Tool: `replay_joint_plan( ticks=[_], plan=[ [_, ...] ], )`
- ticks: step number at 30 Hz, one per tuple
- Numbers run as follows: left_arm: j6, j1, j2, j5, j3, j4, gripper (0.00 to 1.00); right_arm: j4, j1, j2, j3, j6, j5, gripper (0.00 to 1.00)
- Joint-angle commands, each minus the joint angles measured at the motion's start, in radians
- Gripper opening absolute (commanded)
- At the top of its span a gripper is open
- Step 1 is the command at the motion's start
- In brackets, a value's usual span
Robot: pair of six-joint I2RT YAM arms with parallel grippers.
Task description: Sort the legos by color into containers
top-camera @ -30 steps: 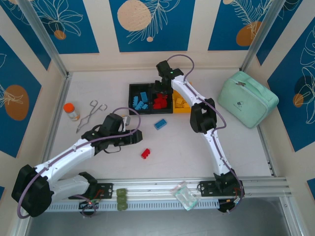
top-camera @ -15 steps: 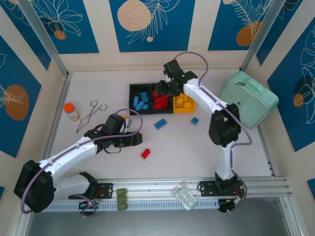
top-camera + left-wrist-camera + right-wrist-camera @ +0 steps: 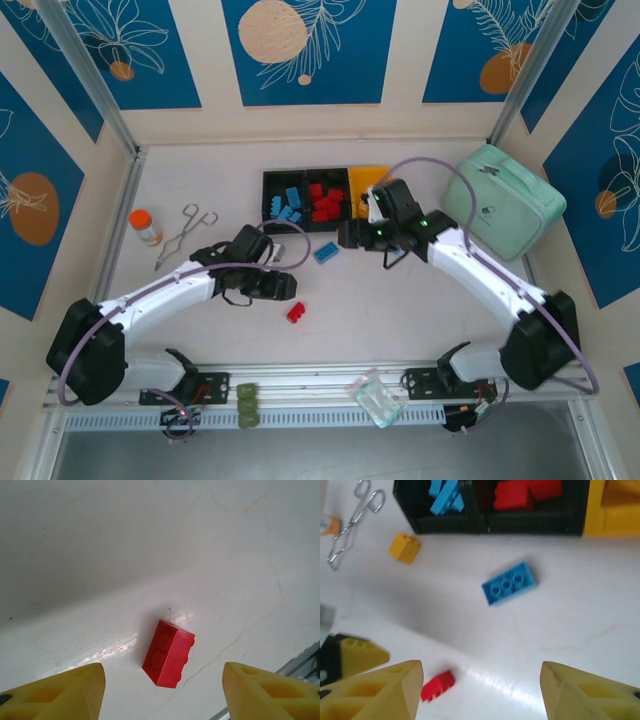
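Observation:
A red lego [image 3: 169,652] lies on the white table just ahead of my left gripper [image 3: 165,700], which is open with nothing between its yellow fingers. From above, this gripper [image 3: 285,287] hovers just left of and behind the red lego [image 3: 295,313]. My right gripper [image 3: 480,695] is open and empty above the table, with a blue lego [image 3: 510,582] ahead of it; from above it [image 3: 347,235] sits right of the blue lego [image 3: 326,252]. A yellow lego [image 3: 404,547] lies loose near the containers [image 3: 270,180], which hold blue, red and yellow legos.
A mint pouch [image 3: 503,200] lies at the right. An orange-capped bottle [image 3: 146,226] and metal forceps [image 3: 185,232] are at the left. An olive block [image 3: 246,405] and a clear bag [image 3: 375,398] rest on the front rail.
My right arm has swung back from over the containers to the table beside the blue lego, its jaws wider. My left gripper has stayed close to the red lego.

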Motion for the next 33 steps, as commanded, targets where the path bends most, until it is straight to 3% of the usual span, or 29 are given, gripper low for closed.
replay_joint_plan(
  ticks=[1, 10, 16, 23, 27, 33],
  plan=[
    [0.072, -0.03, 0.038, 0.004, 0.049, -0.067, 0.62, -0.039, 0.006, -0.143, -0.086, 0.05, -0.112, 0.64],
    [0.138, -0.129, 0.184, -0.088, 0.126, -0.122, 0.65, -0.156, 0.048, -0.469, -0.323, 0.213, -0.084, 0.64],
    [0.133, -0.168, 0.284, -0.165, 0.151, -0.112, 0.64, -0.155, 0.092, -0.558, -0.408, 0.3, -0.072, 0.64],
    [0.121, -0.195, 0.358, -0.21, 0.173, -0.09, 0.46, -0.165, 0.163, -0.562, -0.445, 0.347, -0.035, 0.63],
    [0.119, -0.202, 0.386, -0.211, 0.194, -0.1, 0.32, -0.163, 0.168, -0.567, -0.455, 0.353, -0.026, 0.63],
    [0.122, -0.202, 0.38, -0.216, 0.223, -0.124, 0.19, -0.141, 0.168, -0.569, -0.475, 0.362, -0.028, 0.63]
  ],
)
